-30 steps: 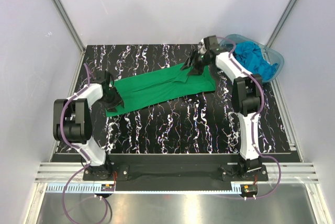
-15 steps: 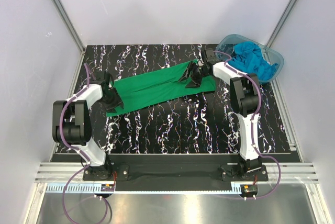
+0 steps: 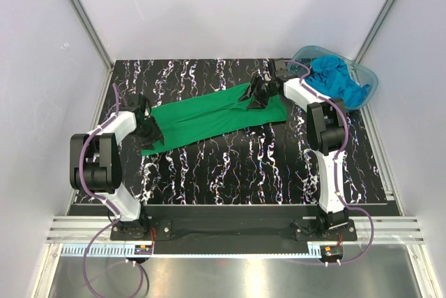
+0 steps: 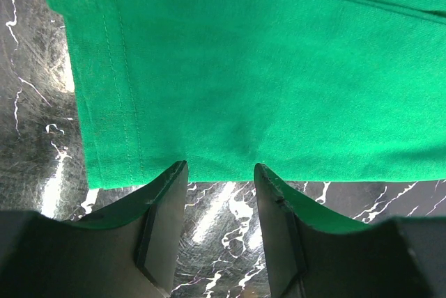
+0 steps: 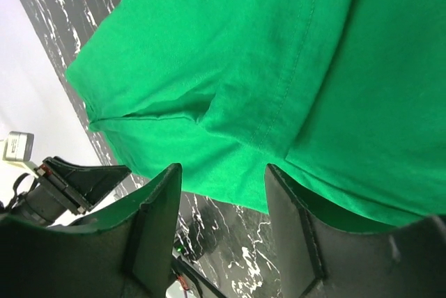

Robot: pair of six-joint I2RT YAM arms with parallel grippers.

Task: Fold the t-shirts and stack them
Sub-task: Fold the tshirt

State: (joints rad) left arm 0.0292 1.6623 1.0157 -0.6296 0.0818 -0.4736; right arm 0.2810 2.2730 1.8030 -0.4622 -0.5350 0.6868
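Green t-shirt [image 3: 209, 118], marbled table [image 3: 237, 166], white walls [image 3: 230, 5]

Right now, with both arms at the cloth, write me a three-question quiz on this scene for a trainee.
1. True or false: the green shirt lies inside the tub.
2. Pick one. The blue shirts are: A) in the tub; B) under the green shirt; C) on top of the green shirt.
3. Fill the gap: the left fingers and the right fingers, one pair at each end of the green shirt, both stand ____.

Key: 1 false; 2 A; 3 open.
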